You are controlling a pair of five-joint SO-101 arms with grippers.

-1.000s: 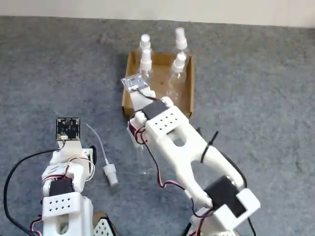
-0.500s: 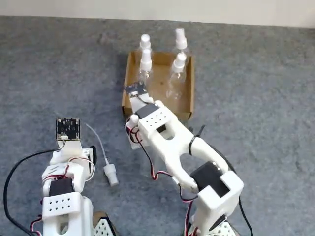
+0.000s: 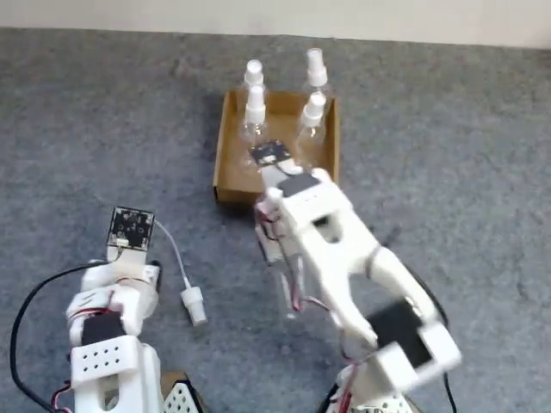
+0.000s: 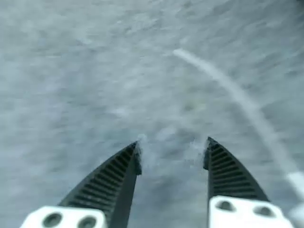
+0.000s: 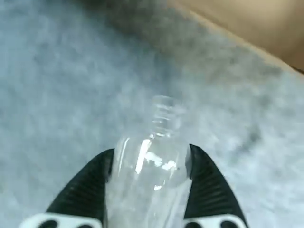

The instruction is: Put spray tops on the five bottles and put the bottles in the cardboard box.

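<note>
Cardboard box (image 3: 222, 163) is sitting on the grey carpet (image 3: 448, 172) toward the far side, and four bottles (image 3: 256, 107) with white spray tops on are standing upright inside it. Nearer to me, the right arm (image 3: 340, 249) is stretching out just short of the box's near wall. Its gripper, the right gripper (image 5: 152, 153), is clamping its two black fingers (image 5: 204, 185) against the sides of the fifth bottle (image 5: 149, 175), a clear one with a bare threaded neck and no cap on it. The neck is pointing away from the wrist, toward the edge of the box. I cannot tell whether that bottle is touching the carpet or hanging just above it.

Off to the other side, the left arm (image 3: 112, 318) is sitting well apart from the box. The left gripper (image 4: 172, 152) is hanging over the carpet with its jaws about half open and nothing between them. The last spray top (image 3: 193, 305) is lying on its side on the carpet just beside that arm, its thin white tube (image 4: 228, 85) trailing away past the open fingers.
</note>
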